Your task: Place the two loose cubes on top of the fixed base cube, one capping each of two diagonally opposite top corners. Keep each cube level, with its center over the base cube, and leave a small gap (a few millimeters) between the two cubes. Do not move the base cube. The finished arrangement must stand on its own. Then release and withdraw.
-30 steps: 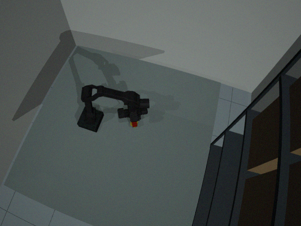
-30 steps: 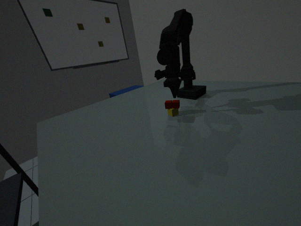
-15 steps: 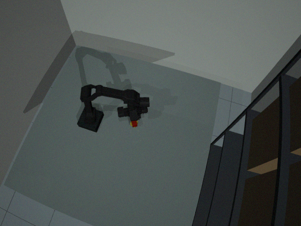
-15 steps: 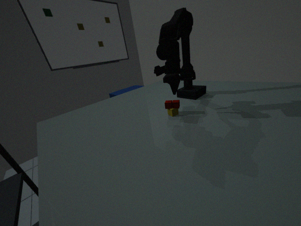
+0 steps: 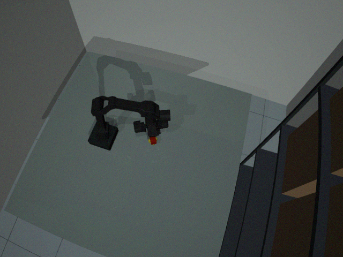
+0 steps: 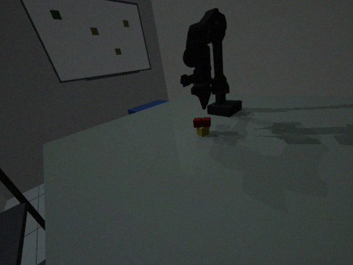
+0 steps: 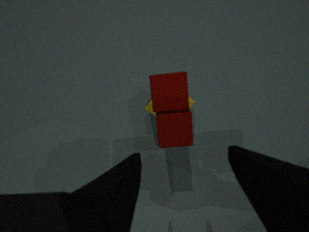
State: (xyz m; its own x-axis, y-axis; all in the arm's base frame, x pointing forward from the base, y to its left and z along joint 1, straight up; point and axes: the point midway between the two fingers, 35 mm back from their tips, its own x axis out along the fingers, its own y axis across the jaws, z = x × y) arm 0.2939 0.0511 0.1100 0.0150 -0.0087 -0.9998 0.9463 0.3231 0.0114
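The yellow base cube (image 6: 203, 131) (image 7: 151, 106) stands on the table, and two of its corners stick out from under the red cubes in the wrist view. One red cube (image 6: 197, 122) (image 7: 169, 92) and the other red cube (image 6: 206, 122) (image 7: 175, 130) rest side by side on top of it. Both look level, with a thin dark line between them; its exact width is too small to tell. My gripper (image 6: 203, 108) (image 7: 183, 156) is open and empty, above the cubes and clear of them.
The arm's base (image 5: 103, 136) (image 6: 224, 107) stands on the table (image 5: 166, 193) (image 6: 142, 185) close to the cubes. A dark shelf unit (image 5: 285, 160) stands beyond the table's right edge in the top view. A blue object (image 6: 148, 106) shows behind the table's edge.
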